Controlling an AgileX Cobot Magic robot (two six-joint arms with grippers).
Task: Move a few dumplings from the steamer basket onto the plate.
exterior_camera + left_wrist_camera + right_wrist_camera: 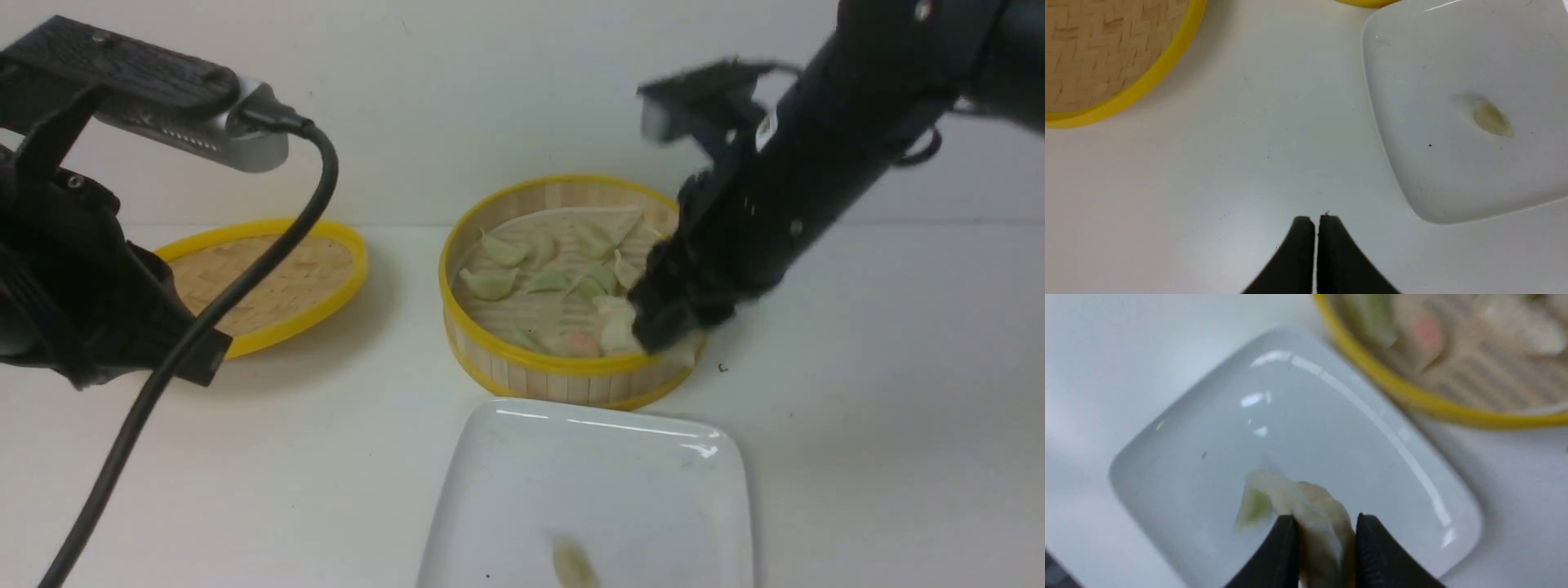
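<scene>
Right gripper, part-open, around whitish dumpling

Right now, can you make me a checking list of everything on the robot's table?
Surface: white table, a few dark specks.
Job's things: steamer basket holds several dumplings; plate has one green dumpling.
Clutter: woven lid left of the basket.
Grippers: left gripper shut, empty; right gripper shut on a whitish dumpling.
Cables: one black cable, hanging at the left.
Surroundings: plain pale wall.
</scene>
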